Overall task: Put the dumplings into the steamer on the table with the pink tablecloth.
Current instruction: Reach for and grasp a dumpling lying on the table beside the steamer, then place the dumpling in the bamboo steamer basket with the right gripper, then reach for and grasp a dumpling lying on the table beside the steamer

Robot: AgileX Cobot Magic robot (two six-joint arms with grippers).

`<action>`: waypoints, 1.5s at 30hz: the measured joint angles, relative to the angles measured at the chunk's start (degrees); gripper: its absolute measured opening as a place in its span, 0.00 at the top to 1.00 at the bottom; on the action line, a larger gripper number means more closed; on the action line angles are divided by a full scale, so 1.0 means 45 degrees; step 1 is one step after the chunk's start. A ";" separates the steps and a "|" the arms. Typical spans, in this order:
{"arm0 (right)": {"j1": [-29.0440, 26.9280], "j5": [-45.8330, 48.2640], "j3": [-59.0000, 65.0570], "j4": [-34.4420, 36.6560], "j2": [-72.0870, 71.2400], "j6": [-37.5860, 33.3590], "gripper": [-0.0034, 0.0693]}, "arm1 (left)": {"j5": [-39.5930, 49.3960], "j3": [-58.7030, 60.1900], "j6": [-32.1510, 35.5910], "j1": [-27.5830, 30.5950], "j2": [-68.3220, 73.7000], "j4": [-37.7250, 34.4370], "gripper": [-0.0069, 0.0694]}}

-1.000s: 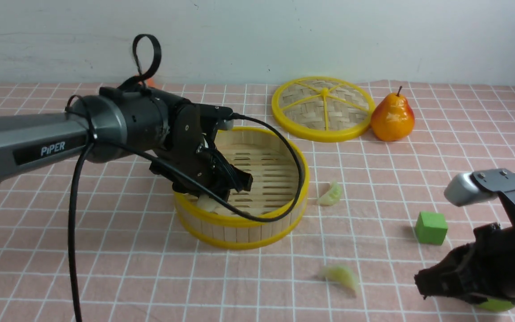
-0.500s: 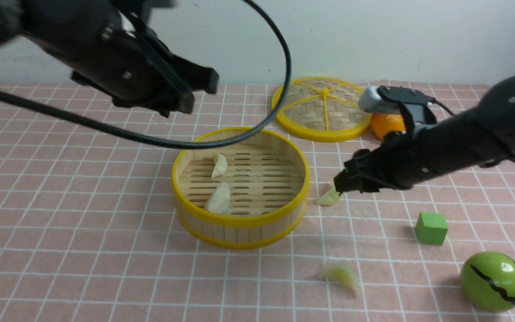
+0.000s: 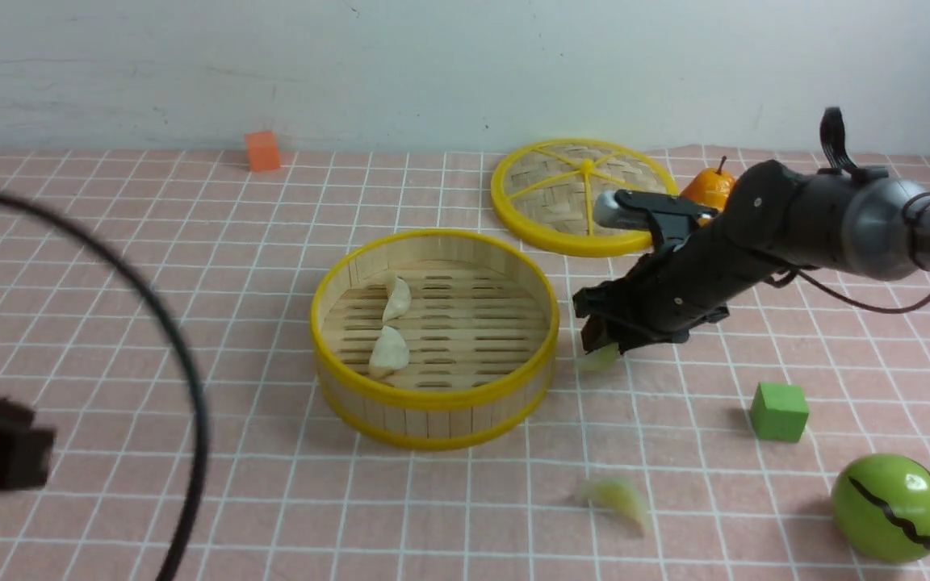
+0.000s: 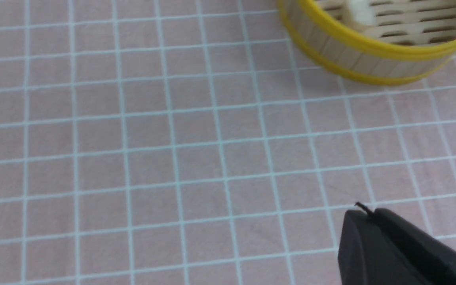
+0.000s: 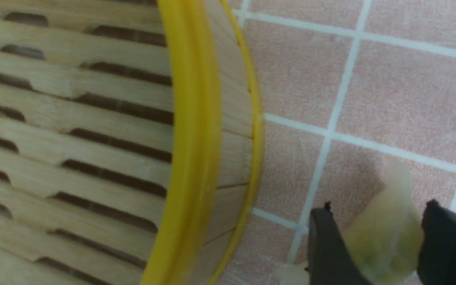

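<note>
Right pincer (image 3: 599,345) is down just beside the steamer (image 3: 433,399), and its fingers (image 5: 327,249) straddle a pale green dumpling (image 5: 382,233) lying on the pink tablecloth (image 3: 271,266). Both fingers meet its sides, but whether they are really squeezing it, I cannot tell. Inside the steamer, two cream dumplings (image 3: 389,352) lie on the slat floor, one behind the other. The second green dumpling (image 3: 617,498) lies on the tabletop nearer the front, well apart from the steamer. Left pincer (image 4: 364,217) hangs high at the left over the cloth, fingers pressed together.
</note>
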 joint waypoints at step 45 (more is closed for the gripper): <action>0.2361 0.7734 -0.2400 -0.4120 -0.2308 0.1114 0.22 | -0.3052 0.4909 -0.1630 0.0000 -0.3362 0.1784 0.87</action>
